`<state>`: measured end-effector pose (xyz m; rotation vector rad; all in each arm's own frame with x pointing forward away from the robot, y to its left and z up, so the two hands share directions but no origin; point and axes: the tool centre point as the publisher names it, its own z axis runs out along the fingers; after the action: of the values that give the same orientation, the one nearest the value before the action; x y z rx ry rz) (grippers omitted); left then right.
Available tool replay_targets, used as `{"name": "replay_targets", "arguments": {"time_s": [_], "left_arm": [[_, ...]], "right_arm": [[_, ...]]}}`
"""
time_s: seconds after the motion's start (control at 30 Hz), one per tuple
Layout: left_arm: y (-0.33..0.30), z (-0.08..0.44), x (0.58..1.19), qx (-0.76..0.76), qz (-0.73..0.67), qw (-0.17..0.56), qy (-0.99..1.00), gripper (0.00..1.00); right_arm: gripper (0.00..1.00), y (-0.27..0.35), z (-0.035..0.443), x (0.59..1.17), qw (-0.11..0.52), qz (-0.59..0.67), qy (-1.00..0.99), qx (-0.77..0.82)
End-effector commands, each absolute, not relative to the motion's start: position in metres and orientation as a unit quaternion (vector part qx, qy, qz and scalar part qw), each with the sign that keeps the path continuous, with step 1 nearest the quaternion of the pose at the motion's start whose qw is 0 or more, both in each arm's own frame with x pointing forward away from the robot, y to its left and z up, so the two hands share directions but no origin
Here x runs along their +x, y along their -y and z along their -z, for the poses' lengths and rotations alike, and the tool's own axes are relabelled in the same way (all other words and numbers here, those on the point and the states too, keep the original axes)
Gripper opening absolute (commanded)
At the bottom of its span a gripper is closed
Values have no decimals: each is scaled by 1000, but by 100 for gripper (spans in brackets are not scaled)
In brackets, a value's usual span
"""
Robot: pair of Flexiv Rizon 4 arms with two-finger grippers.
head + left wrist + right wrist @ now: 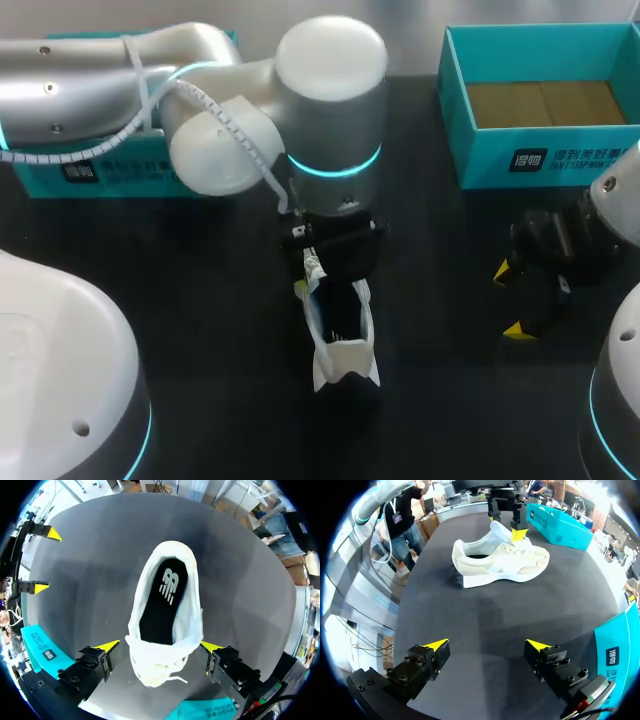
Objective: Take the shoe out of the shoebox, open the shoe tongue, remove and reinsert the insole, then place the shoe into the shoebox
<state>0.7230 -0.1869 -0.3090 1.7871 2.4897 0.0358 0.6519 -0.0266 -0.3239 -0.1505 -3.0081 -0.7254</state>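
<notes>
From here I see the shoe (343,358) standing on its sole in the middle of the black table (200,300), out of the box. A broad stretch of tabletop lies to its left, and another lies between it and my right gripper (487,644). That gripper hangs over the table's right side with its fingers spread and nothing between them. The open teal shoebox (530,165) sits at the far right, well apart from the shoe. A second teal box piece (120,175) lies along the far left, partly hidden behind my left arm (200,90), which reaches in to the middle. The shoe's long axis runs near to far, toe toward the far side and heel toward me. My left gripper (160,647) hangs over the laces (155,667), released, one yellow tip on either side of the forefoot; the left tip stands apart from the shoe. The black insole (162,600) lies inside the shoe and carries a white logo (168,581). Both teal pieces bear black print on their walls.
</notes>
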Motion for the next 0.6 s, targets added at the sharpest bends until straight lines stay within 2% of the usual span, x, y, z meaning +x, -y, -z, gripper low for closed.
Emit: {"name": "replay_targets", "arguments": {"time_s": [0.03, 0.47, 0.5, 0.53, 0.57, 0.6], "left_arm": [[179, 302, 733, 584, -3, 38, -811, 100], [170, 290, 772, 582, 19, 31, -812, 100], [170, 290, 775, 583, 17, 30, -812, 96], [171, 290, 777, 587, 22, 25, -809, 84], [172, 290, 779, 590, 26, 24, -806, 77], [172, 290, 781, 590, 25, 24, -806, 65]], "right_arm": [[100, 26, 324, 651, 21, 233, 971, -49], [100, 26, 324, 651, 21, 233, 971, -49], [100, 26, 324, 651, 21, 233, 971, -49], [100, 26, 324, 651, 21, 233, 971, -49], [100, 26, 324, 651, 21, 233, 971, -49], [100, 26, 324, 651, 21, 233, 971, -49]]}}
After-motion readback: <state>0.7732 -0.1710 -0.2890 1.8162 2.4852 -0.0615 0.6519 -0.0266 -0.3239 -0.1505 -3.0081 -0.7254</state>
